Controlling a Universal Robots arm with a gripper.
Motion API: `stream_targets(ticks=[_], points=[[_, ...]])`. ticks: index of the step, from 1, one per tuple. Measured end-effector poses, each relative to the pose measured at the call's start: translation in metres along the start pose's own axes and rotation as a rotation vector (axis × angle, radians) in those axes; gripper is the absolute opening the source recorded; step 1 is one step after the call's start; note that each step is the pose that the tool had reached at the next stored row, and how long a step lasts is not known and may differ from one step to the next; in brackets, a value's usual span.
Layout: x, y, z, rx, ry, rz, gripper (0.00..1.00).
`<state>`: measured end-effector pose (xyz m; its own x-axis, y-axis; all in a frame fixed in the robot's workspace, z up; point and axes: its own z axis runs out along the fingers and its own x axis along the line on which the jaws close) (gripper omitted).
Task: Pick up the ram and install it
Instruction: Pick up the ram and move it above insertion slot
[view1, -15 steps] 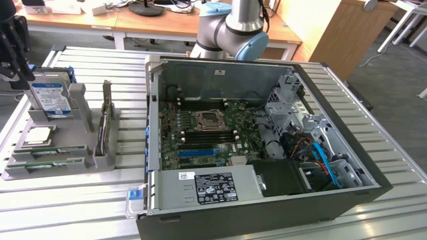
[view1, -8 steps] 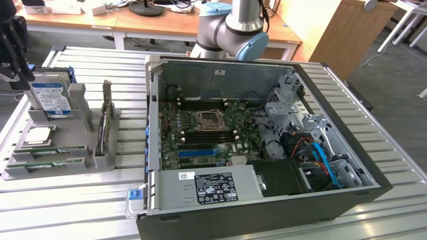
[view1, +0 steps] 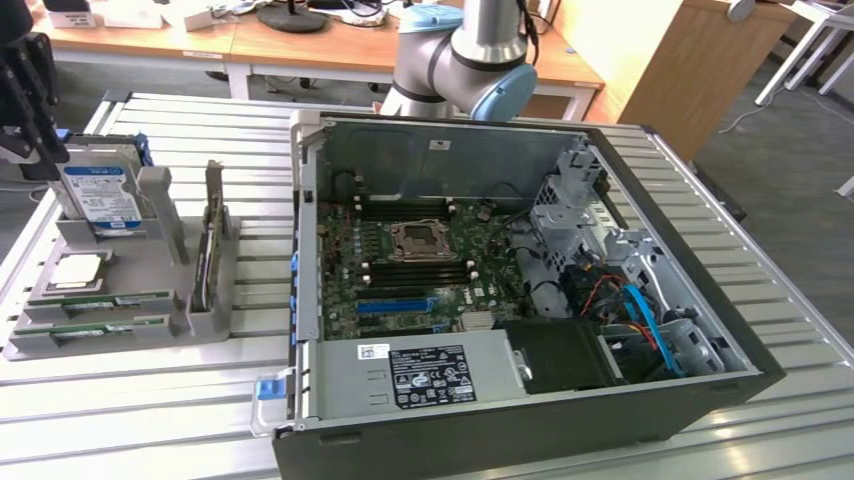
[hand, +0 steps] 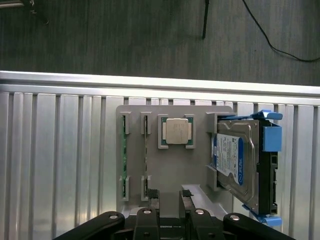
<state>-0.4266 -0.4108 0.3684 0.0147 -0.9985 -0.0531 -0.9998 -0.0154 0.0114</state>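
Wrist view: claw partly open, empty, hovering over the gray holder at the exterior view's left; ram stands on edge in its slot, likely for easy pinching.

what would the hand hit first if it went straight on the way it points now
Probably the grey plastic parts holder on the slatted metal table: the open hand points down at its edge, not at the long green ram sticks. Depth is unclear.
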Motion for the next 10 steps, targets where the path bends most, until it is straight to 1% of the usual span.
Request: stream_targets(ticks=[5,10], points=[[0.0013,-0.0001,0.0002,-0.0002,-0.0001,-0.001,0.3],[0.006,0.0001,-0.0001,-0.0005,0.0,-0.001,0.3]])
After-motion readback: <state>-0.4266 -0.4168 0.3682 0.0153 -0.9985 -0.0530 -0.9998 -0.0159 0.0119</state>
